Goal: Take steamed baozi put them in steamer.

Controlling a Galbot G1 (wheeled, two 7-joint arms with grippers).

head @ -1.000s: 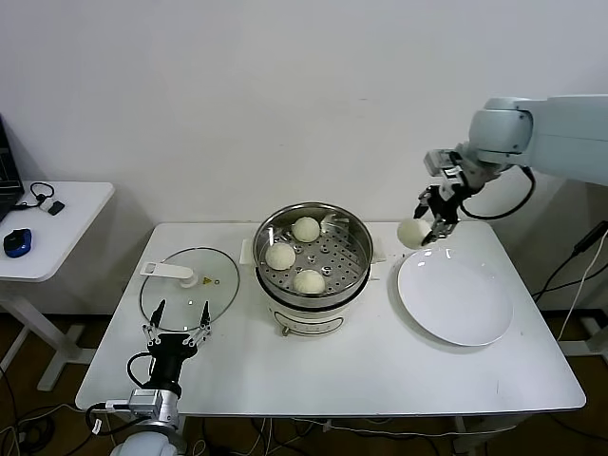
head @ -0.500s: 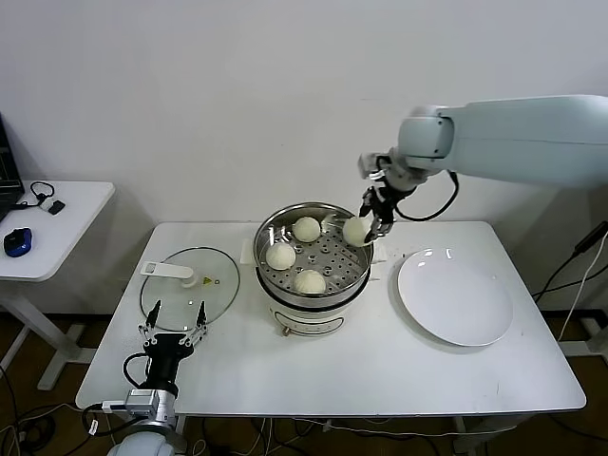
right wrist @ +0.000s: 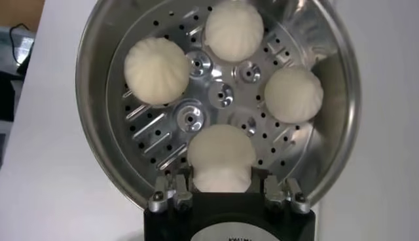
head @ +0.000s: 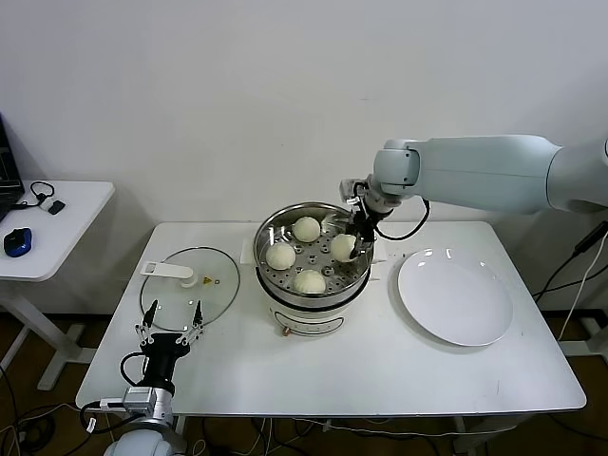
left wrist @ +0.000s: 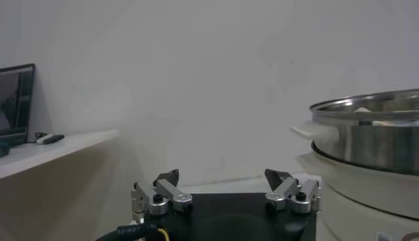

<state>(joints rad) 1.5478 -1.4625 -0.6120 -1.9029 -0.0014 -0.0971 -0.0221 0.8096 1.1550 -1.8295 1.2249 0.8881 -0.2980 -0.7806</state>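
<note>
Your right claw sits inside the steamer, closed around the fourth baozi, which is down at the perforated tray; whether it rests on the tray, you cannot tell. In the right wrist view the bun fills the gap between both fingers. The three other baozi lie just beyond the claw, spread around the tray floor and apart from one another. All four are pleated, domed, off-white dough. The steamer is a round pot of shiny steel, its floor dotted with holes and small raised studs, set on a white base.

Beside the claw, on its outer side, the flat round white plate lies bare on the desk. On the steamer's far side from the claw rests the glass lid with its white handle.

Your left claw waits low at the desk's near edge, close to the lid, fingers spread wide and holding nothing.
</note>
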